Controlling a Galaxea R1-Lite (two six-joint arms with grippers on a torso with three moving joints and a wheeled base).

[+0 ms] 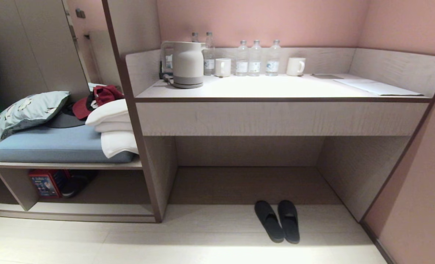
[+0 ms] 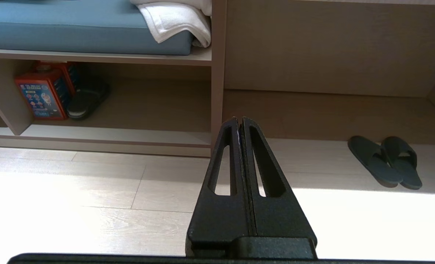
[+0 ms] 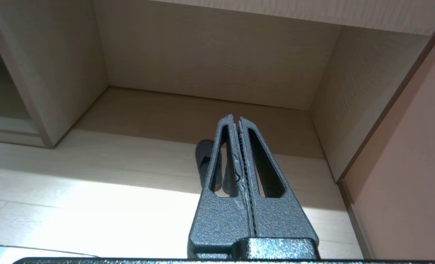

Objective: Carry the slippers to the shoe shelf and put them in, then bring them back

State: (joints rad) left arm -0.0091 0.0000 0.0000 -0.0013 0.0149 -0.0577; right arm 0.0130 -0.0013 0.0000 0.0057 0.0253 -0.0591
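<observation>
Pink-walled room, pale plank floor, grey-beige wood-grain furniture. We face a desk carrying an electric kettle, water bottles and two mugs. The slippers lie side by side and touching on the floor at the mouth of the desk kneehole, toes pointing inward. To the left, under a blue bench cushion, we note the shoe shelf holding a red box and a dark shoe. Neither arm shows in the head view. The left gripper hangs low, levelled at the shelf's end panel, fingers pressed together on nothing. The right gripper points into the kneehole above the slippers, likewise closed and empty.
</observation>
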